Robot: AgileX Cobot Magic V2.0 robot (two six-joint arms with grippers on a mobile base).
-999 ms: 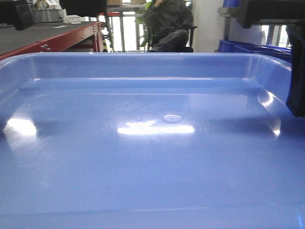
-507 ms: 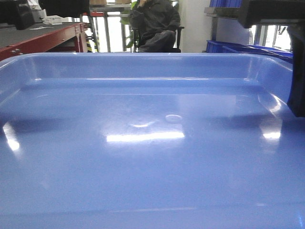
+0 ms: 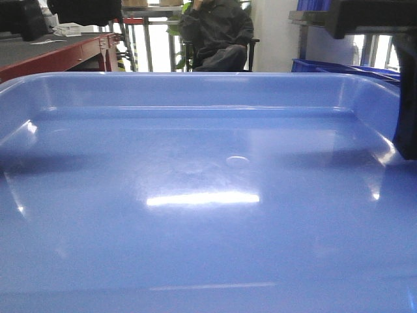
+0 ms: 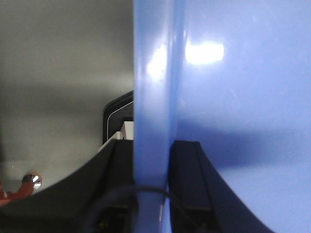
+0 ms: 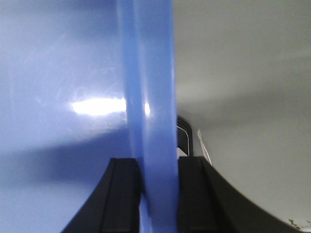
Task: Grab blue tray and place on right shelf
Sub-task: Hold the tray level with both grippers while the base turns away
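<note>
The blue tray (image 3: 195, 215) fills almost the whole front view, held level with its glossy floor facing up. In the left wrist view my left gripper (image 4: 153, 145) is shut on the tray's left rim (image 4: 153, 87), one black finger on each side of it. The right wrist view shows my right gripper (image 5: 156, 162) shut the same way on the right rim (image 5: 148, 97). In the front view, part of the right gripper's black body (image 3: 407, 98) shows at the tray's right edge. I cannot pick out the right shelf for certain.
Behind the tray on the left is a dark-topped table with a red frame (image 3: 65, 55). A seated person in dark clothes (image 3: 215, 32) is at the back centre. At the back right, darker blue bins (image 3: 326, 65) stand by a grey upright post (image 3: 303, 36).
The background has slid a little to the left past the tray and the light reflections on the tray floor have shifted. Both grips are unchanged.
</note>
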